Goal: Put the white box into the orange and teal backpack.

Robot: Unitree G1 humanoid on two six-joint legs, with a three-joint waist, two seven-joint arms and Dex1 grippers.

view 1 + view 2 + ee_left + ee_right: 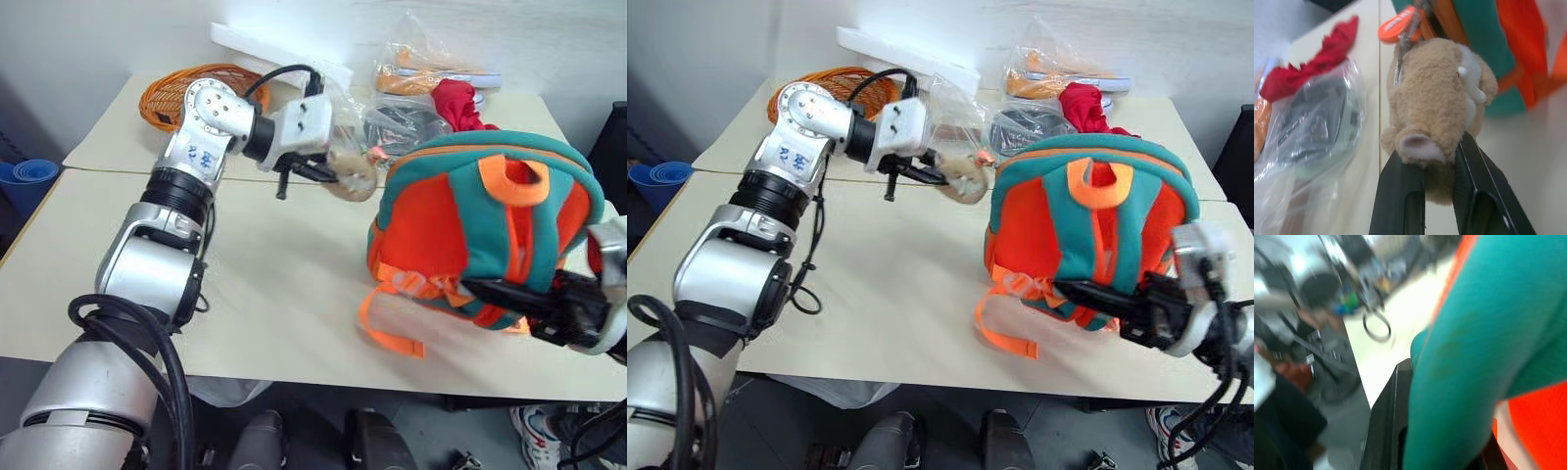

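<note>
The orange and teal backpack (460, 225) stands upright on the right side of the beige table (274, 294), its orange straps facing me. My left gripper (328, 174) reaches in from the left and is shut on the beige plush toy (1435, 107) hanging at the backpack's upper left corner. At the pack's lower right, my right gripper (1087, 294) is shut on the teal border (1464, 357), and one black finger (1386, 421) shows beside the fabric. The white box is out of view.
At the back of the table lie an orange wicker basket, a long white foam slab (265, 49), clear plastic bags (402, 117) and a red cloth (460, 103). A blue roll (24, 181) sits off the table's left edge.
</note>
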